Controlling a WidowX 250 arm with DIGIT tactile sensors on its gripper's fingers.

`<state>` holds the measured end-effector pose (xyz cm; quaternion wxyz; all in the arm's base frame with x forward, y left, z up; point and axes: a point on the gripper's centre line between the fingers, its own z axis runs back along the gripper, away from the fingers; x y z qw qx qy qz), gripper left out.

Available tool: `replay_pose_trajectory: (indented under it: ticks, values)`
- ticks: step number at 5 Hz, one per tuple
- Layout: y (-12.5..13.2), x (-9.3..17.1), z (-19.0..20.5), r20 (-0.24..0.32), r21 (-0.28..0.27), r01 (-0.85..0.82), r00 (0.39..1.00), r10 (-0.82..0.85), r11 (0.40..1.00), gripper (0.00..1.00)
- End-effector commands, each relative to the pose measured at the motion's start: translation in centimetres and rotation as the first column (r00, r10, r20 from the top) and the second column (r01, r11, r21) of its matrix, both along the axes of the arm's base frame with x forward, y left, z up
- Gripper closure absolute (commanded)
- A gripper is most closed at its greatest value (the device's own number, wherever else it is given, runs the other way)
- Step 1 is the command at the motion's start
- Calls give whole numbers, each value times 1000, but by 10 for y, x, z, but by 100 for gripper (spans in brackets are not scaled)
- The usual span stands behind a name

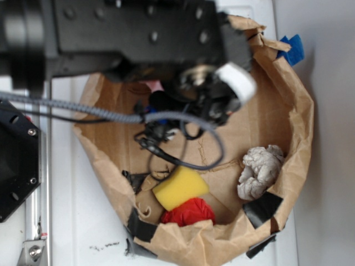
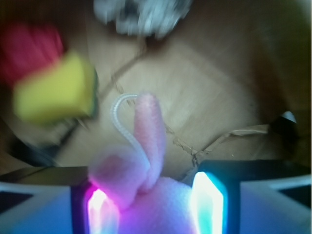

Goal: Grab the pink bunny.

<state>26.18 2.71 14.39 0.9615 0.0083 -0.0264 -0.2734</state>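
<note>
The pink bunny [image 2: 163,200] sits between my two glowing fingers [image 2: 208,195], its plush body filling the gap and touching both pads. One long ear [image 2: 148,126] and the white loop [image 2: 122,119] stick out ahead of the jaws. My gripper [image 2: 156,197] is shut on it. In the exterior view the arm covers most of it; only a pink patch of the pink bunny [image 1: 154,86] shows beside the gripper [image 1: 166,113], inside the brown paper bag [image 1: 297,116].
On the bag's floor lie a yellow sponge [image 1: 179,187], a red ball of cloth [image 1: 188,211] and a crumpled grey-white paper wad [image 1: 259,170]. Black tape [image 1: 262,208] patches the bag's rim. The bag walls rise on all sides.
</note>
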Motion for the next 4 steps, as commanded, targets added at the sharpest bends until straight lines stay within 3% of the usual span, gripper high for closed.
replay_pose_trajectory:
  ticks: [1,3,4]
  values:
    - [8,5,57,145,-225,-325,921,361,919,100]
    - [-2,0,58,182,-219,-390,884,430,894,100]
    - [2,3,55,168,-226,-398,883,438,889,100]
